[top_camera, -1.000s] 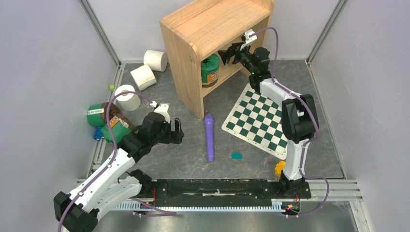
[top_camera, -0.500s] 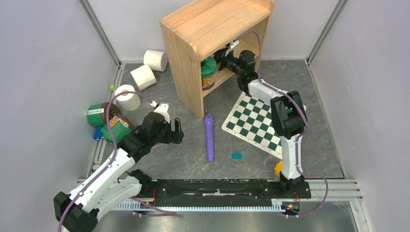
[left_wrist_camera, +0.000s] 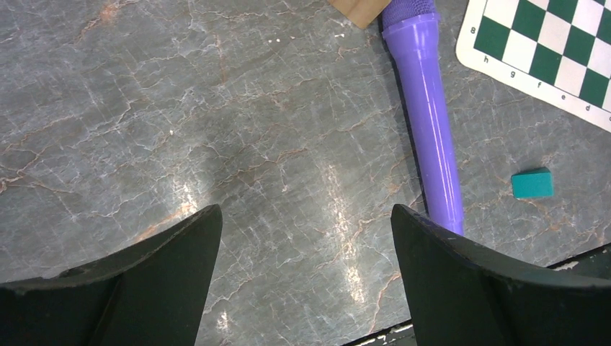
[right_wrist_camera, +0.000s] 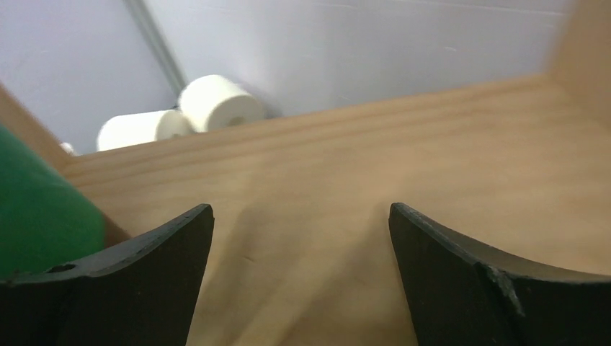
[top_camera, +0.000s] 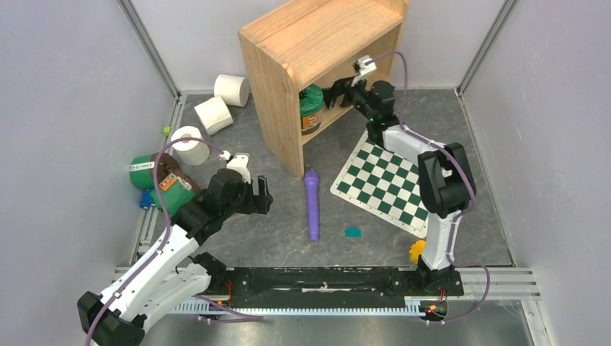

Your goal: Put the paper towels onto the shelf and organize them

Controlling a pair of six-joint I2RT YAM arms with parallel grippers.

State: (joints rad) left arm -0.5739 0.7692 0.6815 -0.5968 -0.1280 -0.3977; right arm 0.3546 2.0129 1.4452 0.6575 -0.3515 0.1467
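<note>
Three white paper towels lie on the floor left of the shelf (top_camera: 317, 40): one at the back (top_camera: 232, 89), one (top_camera: 213, 114) in front of it, one (top_camera: 189, 145) nearer my left arm. My right gripper (top_camera: 333, 95) is open and empty at the mouth of the shelf's lower tier. In the right wrist view its jaws (right_wrist_camera: 300, 210) stand wide over the wooden shelf board (right_wrist_camera: 432, 158), and two paper towels (right_wrist_camera: 220, 102) (right_wrist_camera: 137, 130) show beyond the open back. My left gripper (top_camera: 262, 196) hangs open over bare floor (left_wrist_camera: 305, 210), well right of the rolls.
A green canister (top_camera: 311, 107) stands inside the lower tier, left of my right gripper (right_wrist_camera: 36, 209). Two more green canisters (top_camera: 155, 180) lie at the left wall. A purple cylinder (top_camera: 312, 205) (left_wrist_camera: 432, 122), a teal block (top_camera: 352, 232) (left_wrist_camera: 532, 183) and a checkered board (top_camera: 385, 180) lie on the floor.
My right gripper pushed toward the lower tier, then drew back a little, and its jaws opened wider. The left arm shifted only slightly.
</note>
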